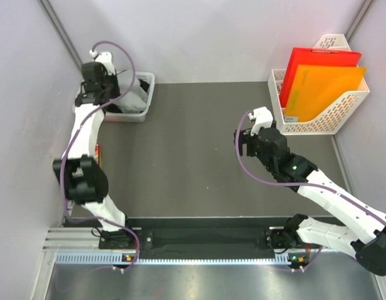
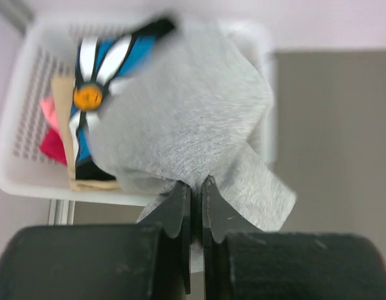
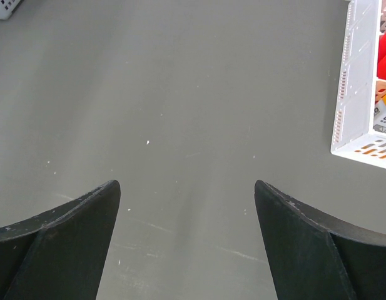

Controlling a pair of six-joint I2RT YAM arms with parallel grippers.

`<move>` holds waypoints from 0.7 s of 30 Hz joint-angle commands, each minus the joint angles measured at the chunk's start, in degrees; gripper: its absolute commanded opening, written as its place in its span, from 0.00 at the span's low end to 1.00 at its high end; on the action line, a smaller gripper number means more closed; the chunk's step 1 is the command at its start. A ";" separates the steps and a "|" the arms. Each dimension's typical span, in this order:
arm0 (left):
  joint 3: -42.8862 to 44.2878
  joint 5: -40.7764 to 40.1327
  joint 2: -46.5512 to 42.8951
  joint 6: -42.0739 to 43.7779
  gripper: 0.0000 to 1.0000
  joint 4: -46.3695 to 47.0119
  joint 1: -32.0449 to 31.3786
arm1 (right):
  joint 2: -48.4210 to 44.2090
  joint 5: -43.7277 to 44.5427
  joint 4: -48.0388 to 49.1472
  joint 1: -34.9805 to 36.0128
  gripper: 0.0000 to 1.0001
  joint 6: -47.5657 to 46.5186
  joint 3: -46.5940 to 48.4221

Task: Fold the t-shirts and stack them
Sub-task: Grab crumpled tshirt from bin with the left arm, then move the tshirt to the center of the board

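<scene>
Left gripper point(image 2: 196, 185) pinched closed (arm stretched far forward); right gripper point(image 3: 187, 190) spread wide.

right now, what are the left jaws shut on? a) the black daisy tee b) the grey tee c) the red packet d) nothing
b: in the left wrist view the left jaws are pinched together on a fold of the grey tee, just above the basket.

Robot lab / test cell, not a home. Evidence: 2 robot arms, left arm point(image 1: 86, 134) & right arm point(image 1: 324, 190), bolted to alu. rail point(image 1: 71, 240) at near tabletop point(image 1: 193, 156) edge. Plain panel walls point(image 1: 211, 37) enclose 3 sides. White file rack point(image 1: 343, 112) w/ red folder point(image 1: 318, 59) & orange folder point(image 1: 324, 90).
</scene>
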 commanded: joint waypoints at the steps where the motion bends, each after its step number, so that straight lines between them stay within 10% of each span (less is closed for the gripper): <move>1: 2.16 11.67 -16.19 -1.52 0.02 -2.57 -5.12 | -1.49 2.11 1.93 0.96 0.88 0.23 0.17; 21: -23.22 22.75 -31.67 -2.84 0.04 -10.85 -27.72 | -12.92 13.28 2.55 0.96 0.80 3.39 -1.85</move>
